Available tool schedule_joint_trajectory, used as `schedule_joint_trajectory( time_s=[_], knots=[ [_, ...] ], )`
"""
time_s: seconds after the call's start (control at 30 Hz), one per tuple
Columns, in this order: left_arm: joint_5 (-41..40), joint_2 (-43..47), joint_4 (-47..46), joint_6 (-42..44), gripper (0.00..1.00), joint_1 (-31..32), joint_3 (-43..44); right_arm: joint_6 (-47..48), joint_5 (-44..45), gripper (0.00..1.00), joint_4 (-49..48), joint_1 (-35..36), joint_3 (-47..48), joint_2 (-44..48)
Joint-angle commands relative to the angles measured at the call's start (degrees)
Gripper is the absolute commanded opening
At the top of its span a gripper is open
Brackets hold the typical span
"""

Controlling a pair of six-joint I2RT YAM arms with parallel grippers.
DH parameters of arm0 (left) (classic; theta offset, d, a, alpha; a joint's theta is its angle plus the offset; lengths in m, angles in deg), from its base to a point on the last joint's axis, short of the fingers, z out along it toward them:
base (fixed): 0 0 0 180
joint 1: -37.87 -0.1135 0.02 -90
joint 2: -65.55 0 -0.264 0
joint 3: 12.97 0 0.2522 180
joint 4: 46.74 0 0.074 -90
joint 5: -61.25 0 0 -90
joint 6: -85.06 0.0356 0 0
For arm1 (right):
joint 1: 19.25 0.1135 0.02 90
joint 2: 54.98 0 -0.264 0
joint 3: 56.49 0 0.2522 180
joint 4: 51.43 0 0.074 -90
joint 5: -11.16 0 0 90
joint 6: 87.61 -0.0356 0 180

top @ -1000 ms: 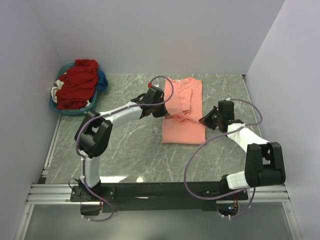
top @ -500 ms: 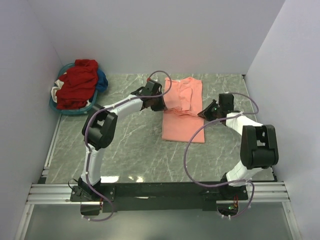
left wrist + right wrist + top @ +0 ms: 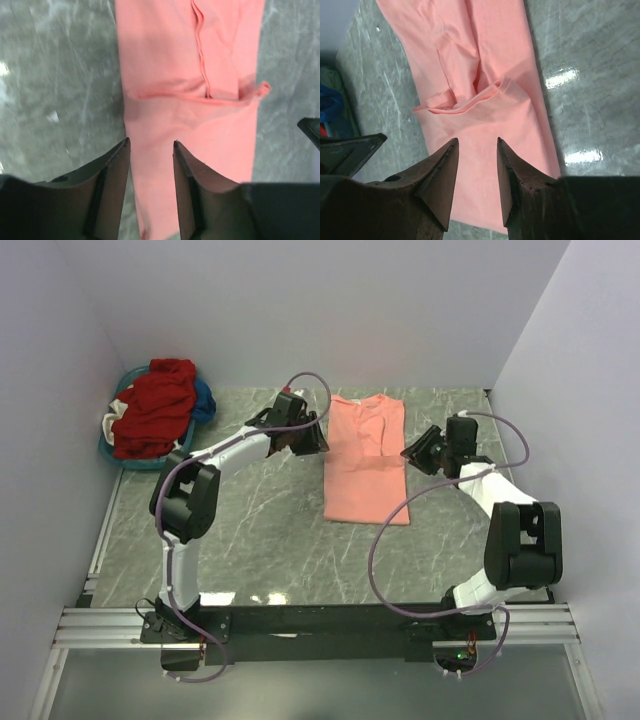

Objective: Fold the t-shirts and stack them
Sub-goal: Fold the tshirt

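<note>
A pink t-shirt (image 3: 364, 458) lies on the marble table as a long narrow strip, its sides and sleeves folded in. It also shows in the left wrist view (image 3: 190, 100) and in the right wrist view (image 3: 480, 110). My left gripper (image 3: 316, 444) hovers at the shirt's left edge, open and empty (image 3: 150, 144). My right gripper (image 3: 413, 455) hovers at the shirt's right edge, open and empty (image 3: 477, 142). A heap of red t-shirts (image 3: 152, 406) lies in the basket at the back left.
A teal basket (image 3: 125, 459) holds the red heap plus blue and white cloth in the back left corner. White walls close in the table on the left, back and right. The arm bases stand on a rail at the near edge.
Both grippers have let go of the shirt and moved a little toward the back. The folded-up end now lies across the middle, and the shirt is a smooth strip.
</note>
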Motion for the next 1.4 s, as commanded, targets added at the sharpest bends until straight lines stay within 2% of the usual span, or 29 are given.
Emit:
schedule_joint_trajectory(
  time_s=[0.0, 0.07, 0.23, 0.33, 0.43, 0.57, 0.7, 0.97, 1.1, 1.37],
  knots=[
    [5.0, 6.1, -5.8, -2.0, 0.42, 1.2, -4.7, 3.1, 5.0, 0.43, 0.8, 4.5, -0.5, 4.5],
    [5.6, 5.7, -6.0, -2.9, 0.34, 2.9, -5.1, 4.0, 8.7, 0.43, 2.2, 6.9, 0.0, 4.3],
    [7.2, 1.2, -6.3, -3.7, 0.25, 5.8, -2.3, 4.2, 10.0, 0.42, 1.7, 8.4, 2.1, -0.2],
    [7.3, -1.4, -6.9, -4.5, 0.23, 6.4, -2.0, 5.1, 11.6, 0.41, 4.3, 8.4, 6.2, -5.0],
    [8.4, -2.6, -8.4, -5.9, 0.21, 6.7, -4.7, 5.9, 12.9, 0.41, 6.8, 8.6, 9.7, -10.2],
    [6.8, -1.3, -10.3, -8.1, 0.18, 7.3, -12.4, 6.4, 14.2, 0.41, 9.3, 9.2, 10.0, -13.3],
    [4.4, 2.0, -12.6, -10.6, 0.15, 8.1, -20.4, 7.0, 14.8, 0.41, 10.4, 11.2, 8.9, -14.2],
    [0.7, 15.8, -17.0, -13.6, 0.13, 8.2, -38.9, 6.5, 15.4, 0.41, 11.4, 20.3, 6.5, -12.3],
    [-0.5, 23.2, -17.7, -14.3, 0.13, 8.8, -45.3, 5.2, 15.7, 0.41, 10.9, 25.2, 5.0, -10.9],
    [-3.5, 37.5, -15.5, -17.0, 0.14, 11.4, -56.4, 0.2, 15.3, 0.4, 7.2, 38.0, -3.9, -4.7]
  ],
)
